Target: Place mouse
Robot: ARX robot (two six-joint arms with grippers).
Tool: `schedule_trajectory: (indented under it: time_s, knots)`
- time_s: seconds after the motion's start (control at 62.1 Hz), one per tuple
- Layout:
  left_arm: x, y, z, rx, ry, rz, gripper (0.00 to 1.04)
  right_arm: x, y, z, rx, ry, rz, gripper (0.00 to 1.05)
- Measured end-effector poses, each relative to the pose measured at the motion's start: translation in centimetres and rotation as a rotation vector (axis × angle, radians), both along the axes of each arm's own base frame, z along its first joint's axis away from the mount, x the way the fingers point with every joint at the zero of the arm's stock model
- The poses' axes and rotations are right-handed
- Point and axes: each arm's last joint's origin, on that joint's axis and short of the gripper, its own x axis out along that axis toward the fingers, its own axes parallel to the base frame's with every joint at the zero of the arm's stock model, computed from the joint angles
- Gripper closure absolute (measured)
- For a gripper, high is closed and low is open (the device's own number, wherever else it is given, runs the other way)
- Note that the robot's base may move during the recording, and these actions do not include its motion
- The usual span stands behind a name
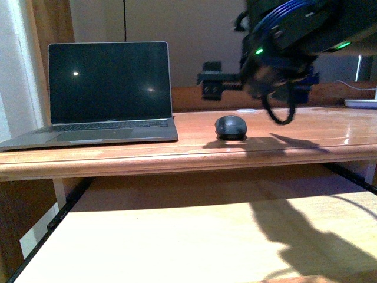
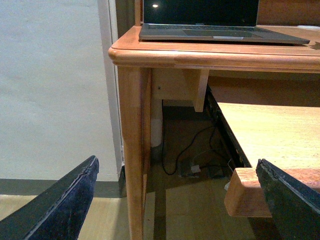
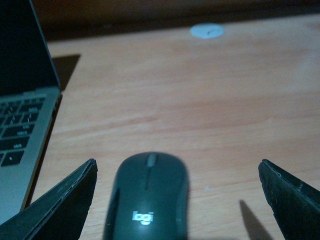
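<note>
The mouse is small, dark grey and oval, and lies on the wooden desk top to the right of the laptop. In the right wrist view the mouse lies close, between the open fingers, with its light logo facing the camera. My right gripper is open and empty, just above and in front of the mouse, with both fingers clear of it. The right arm hangs over the desk at the upper right. My left gripper is open and empty, low down beside the desk's left leg.
An open laptop with a dark screen stands at the desk's left. A pull-out shelf lies below the desk top. There is a white round sticker behind the mouse, a white object at the far right, and cables under the desk.
</note>
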Motion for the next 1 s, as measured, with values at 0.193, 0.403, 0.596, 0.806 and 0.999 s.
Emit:
schedule_trajectory:
  time_s: [0.193,0.403,0.596,0.806,0.999]
  knots:
    - [0.0,0.0,0.0,0.0,0.0,0.0,0.08,-7.0,-7.0,1.6,0.031,-0.149,0.072,0.07]
    - [0.0,0.0,0.0,0.0,0.0,0.0,0.08,-14.5,-12.4,-4.2,-0.025,-0.08,0.187,0.07]
    - [0.0,0.0,0.0,0.0,0.0,0.0,0.08,-20.7,-14.9,-9.7,-0.056,0.016,0.301,0.07]
    - [0.0,0.0,0.0,0.0,0.0,0.0,0.08,-25.5,-16.3,-13.7,-0.102,0.072,0.43,0.07]
    - [0.0,0.0,0.0,0.0,0.0,0.0,0.08,-27.2,-16.3,-15.8,-0.149,0.121,0.481,0.07]
